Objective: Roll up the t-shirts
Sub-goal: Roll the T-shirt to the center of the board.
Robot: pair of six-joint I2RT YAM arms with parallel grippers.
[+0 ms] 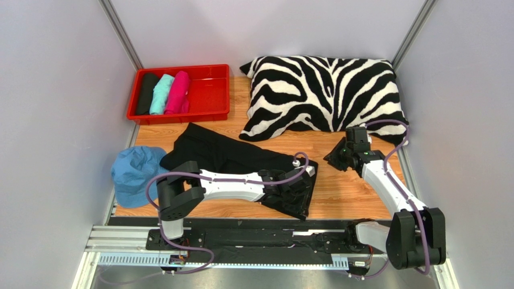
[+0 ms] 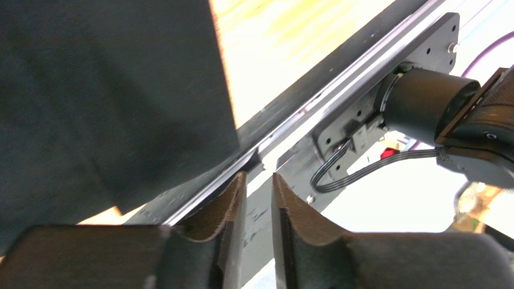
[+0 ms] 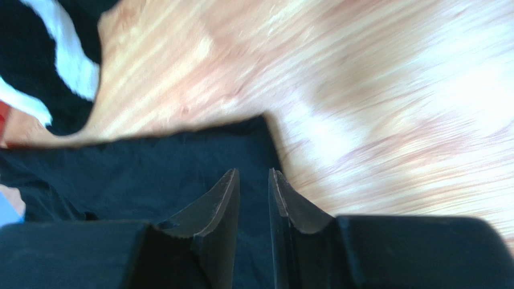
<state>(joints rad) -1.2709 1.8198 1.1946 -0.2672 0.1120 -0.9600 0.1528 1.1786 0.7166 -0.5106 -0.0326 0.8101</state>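
Observation:
A black t-shirt [image 1: 223, 153] lies spread flat on the wooden table, running from the middle toward the near edge; no print shows on it. My left gripper [image 1: 298, 194] hovers over its near right corner, jaws almost together with nothing between them [image 2: 259, 174]; the shirt [image 2: 108, 90] is at the upper left in the left wrist view. My right gripper [image 1: 333, 159] is just right of the shirt, jaws almost together and empty [image 3: 253, 171], above the shirt's corner [image 3: 151, 168]. Black [image 1: 146, 93], teal [image 1: 161, 93] and pink [image 1: 178, 92] rolls lie in the red tray [image 1: 208, 90].
A zebra-striped pillow [image 1: 326, 90] fills the back right. A light blue cap [image 1: 136, 174] lies at the left edge. The black mounting rail [image 2: 314, 90] runs along the near edge. Grey walls close in both sides.

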